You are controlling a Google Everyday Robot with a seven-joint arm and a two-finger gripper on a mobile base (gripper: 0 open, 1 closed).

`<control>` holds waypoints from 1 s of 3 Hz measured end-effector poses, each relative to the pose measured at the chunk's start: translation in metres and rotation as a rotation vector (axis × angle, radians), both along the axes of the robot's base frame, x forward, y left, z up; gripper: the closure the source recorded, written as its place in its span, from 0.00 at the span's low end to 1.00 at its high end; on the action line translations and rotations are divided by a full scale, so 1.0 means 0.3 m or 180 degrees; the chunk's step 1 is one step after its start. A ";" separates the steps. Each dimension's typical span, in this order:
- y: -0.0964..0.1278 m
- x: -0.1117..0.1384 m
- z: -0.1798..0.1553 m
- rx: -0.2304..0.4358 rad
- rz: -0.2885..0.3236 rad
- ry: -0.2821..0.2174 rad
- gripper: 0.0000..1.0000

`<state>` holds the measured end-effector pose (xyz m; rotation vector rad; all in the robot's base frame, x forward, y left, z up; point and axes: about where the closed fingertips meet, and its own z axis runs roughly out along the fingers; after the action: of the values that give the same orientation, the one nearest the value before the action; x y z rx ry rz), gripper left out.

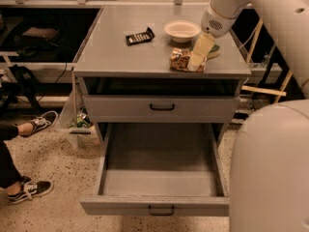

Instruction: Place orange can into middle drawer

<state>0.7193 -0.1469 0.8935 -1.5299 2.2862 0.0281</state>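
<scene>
I am reaching my arm (251,4) in from the upper right over the grey cabinet top (116,54), and my gripper (197,62) is pointing down at the right front part of that top, its pale tip hovering above the right side of the orange can (181,60). The can is resting on the cabinet top, close to the front edge, shiny and crumpled with brown and white mottling. From this angle I am not able to tell whether my gripper is wide or narrow, since my own wrist is covering that part. Just behind my gripper a green sponge (216,50) is peeking out, and behind the can a white bowl (182,30) is sitting upright. A dark wrapped bar (139,36) is lying left of the bowl, well apart from the can. Below the top, the upper drawer (161,108) is sitting closed with its black handle facing out. Under it, the middle drawer (161,183) is standing pulled far out, its grey box showing. The bulky pale body of my arm (273,173) is filling the lower right corner, next to the open drawer. At the left edge, a person's dark sneakers (34,190) are resting on the speckled floor (58,158).
</scene>
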 end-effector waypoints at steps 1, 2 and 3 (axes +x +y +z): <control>0.017 -0.043 -0.051 -0.0047 0.0053 0.0123 0.00; 0.077 -0.051 -0.089 -0.0015 0.0205 0.0170 0.00; 0.147 -0.046 -0.159 0.0048 0.0379 0.0306 0.00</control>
<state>0.7054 -0.1027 0.8459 -1.6888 2.2587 0.1541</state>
